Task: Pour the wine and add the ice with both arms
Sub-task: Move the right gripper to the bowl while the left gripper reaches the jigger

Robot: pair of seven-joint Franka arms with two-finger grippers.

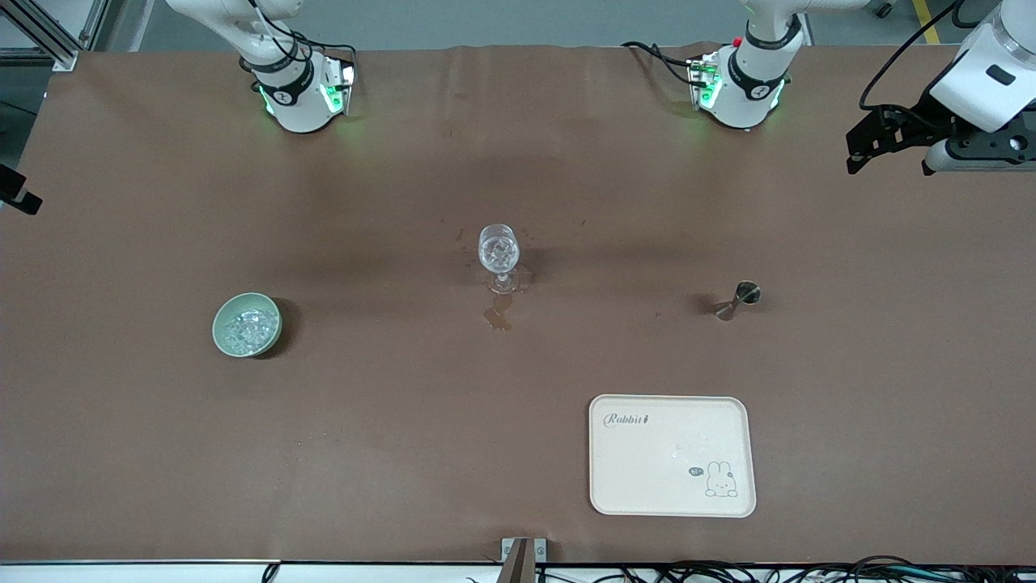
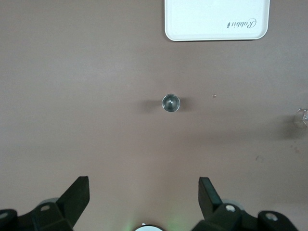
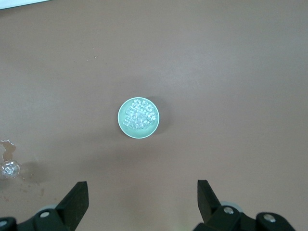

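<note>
Front view: the ice lay heaped in the pale green bowl, at about 8 o'clock from the wine glass in the middle of the desk. A wet patch spread at 6 o'clock from the glass's foot. To my mind the tall glass could tip if a finger clipped its rim during a drop, and chunks might miss so narrow a mouth. The metal jigger stood at 3 o'clock from the glass, the cream tray at 5 o'clock. The left gripper hung over the left arm's end of the desk. The right gripper was cut off at the 9 o'clock edge. No wine bottle showed anywhere.

Left wrist view: the left gripper had its fingers spread wide and empty, high above the jigger. Whether the jigger held liquid was hard to tell.

Right wrist view: the right gripper also had wide, empty fingers, high above the bowl and ice. Slippery chunks might squirt out of a pinch.
</note>
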